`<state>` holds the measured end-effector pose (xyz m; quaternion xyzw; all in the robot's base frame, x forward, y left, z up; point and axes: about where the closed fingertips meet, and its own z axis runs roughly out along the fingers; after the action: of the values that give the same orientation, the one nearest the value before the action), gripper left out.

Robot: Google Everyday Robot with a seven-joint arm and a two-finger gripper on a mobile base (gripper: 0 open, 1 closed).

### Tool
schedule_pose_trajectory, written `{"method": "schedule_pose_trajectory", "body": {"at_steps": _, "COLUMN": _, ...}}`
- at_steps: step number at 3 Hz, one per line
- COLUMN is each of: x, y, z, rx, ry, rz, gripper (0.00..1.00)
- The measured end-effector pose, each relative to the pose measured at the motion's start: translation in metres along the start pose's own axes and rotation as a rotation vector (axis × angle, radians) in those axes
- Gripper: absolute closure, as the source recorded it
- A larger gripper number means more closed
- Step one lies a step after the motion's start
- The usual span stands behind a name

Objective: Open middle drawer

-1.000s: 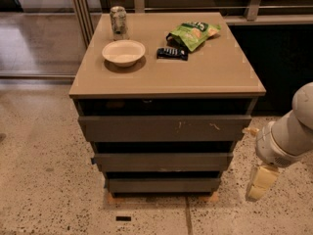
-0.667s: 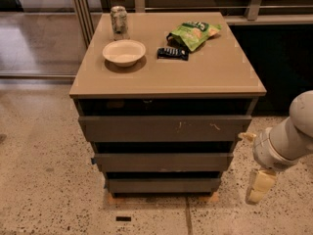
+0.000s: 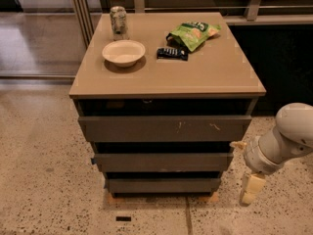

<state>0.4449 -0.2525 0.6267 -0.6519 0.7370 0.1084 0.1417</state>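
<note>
The middle drawer (image 3: 161, 161) is the second of three stacked fronts in the tan-topped cabinet (image 3: 83, 119). It shows as a plain dark grey panel facing the camera. A dark band of shadow runs along its upper edge. Above it in the cabinet sits the top drawer front (image 3: 164, 128), marked with pale scratches toward its right half. Below it is the lowest drawer front (image 3: 164, 184), also plain grey. The cabinet's base rests on pale wooden blocks (image 3: 208, 198).

The hand (image 3: 248, 196) hangs off the cabinet's front right corner, low down near the speckled floor (image 3: 44, 180). It points downward and is apart from all three fronts. It is open. The white arm (image 3: 286, 138) above it comes in from the right of the cabinet, roughly level with the middle drawer.

On the cabinet's counter (image 3: 215, 77) a can (image 3: 118, 20) stands at the back left. A pale bowl (image 3: 123, 52) sits just in front of the can. A green snack bag (image 3: 193, 33) lies toward the back right. A small dark wrapped bar (image 3: 172, 53) lies just beside the bag, nearer the cabinet's front. A small dark object (image 3: 123, 219) lies on the floor in front of the cabinet.
</note>
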Motion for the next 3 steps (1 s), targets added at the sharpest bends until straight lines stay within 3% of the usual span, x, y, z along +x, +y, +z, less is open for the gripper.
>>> {"method": "schedule_pose_trajectory", "body": {"at_steps": 2, "x": -0.002, "y": -0.012, "z": 0.04, "rx": -0.015, "ry": -0.005, "rz": -0.034, "gripper": 0.0}}
{"method": "schedule_pose_trajectory", "body": {"at_steps": 3, "x": -0.001, "y": -0.023, "z": 0.066, "rx": 0.026, "ry": 0.007, "rz": -0.077, "gripper": 0.0}}
